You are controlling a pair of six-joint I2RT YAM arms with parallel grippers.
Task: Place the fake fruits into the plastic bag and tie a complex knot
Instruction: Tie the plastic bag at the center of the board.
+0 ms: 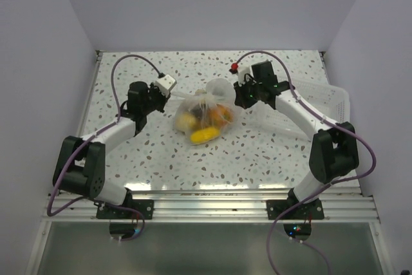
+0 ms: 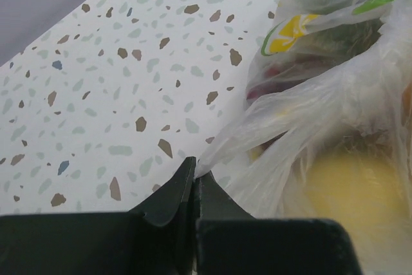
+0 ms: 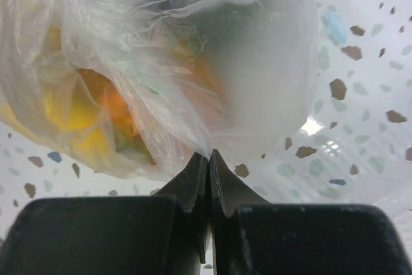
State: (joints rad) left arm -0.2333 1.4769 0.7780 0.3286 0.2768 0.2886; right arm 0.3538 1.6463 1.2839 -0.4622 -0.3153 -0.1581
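The crinkled, clear plastic bag [image 1: 207, 102], bulging with yellow and orange fake fruits [image 1: 205, 135], is held between the left gripper [image 2: 195, 175] and the right gripper [image 3: 209, 159], each clamped on its film.

The work area is a flat white terrazzo-patterned surface [image 1: 161, 159] flecked with brown, grey and blue chips, enclosed on three sides by plain, matte, pale lavender-grey walls: a back wall [image 1: 212, 4], a left wall [image 1: 32, 62] and a right wall [image 1: 386, 62], all unmarked and without openings in view. Along the near edge of the surface runs a ribbed silver aluminium rail [image 1: 212, 205], and below it lies a smooth, glossy grey-green panel [image 1: 206, 249] whose material cannot be determined. Lighting is even and diffuse, throwing only soft, faint shadows on the surface; its source is out of view.
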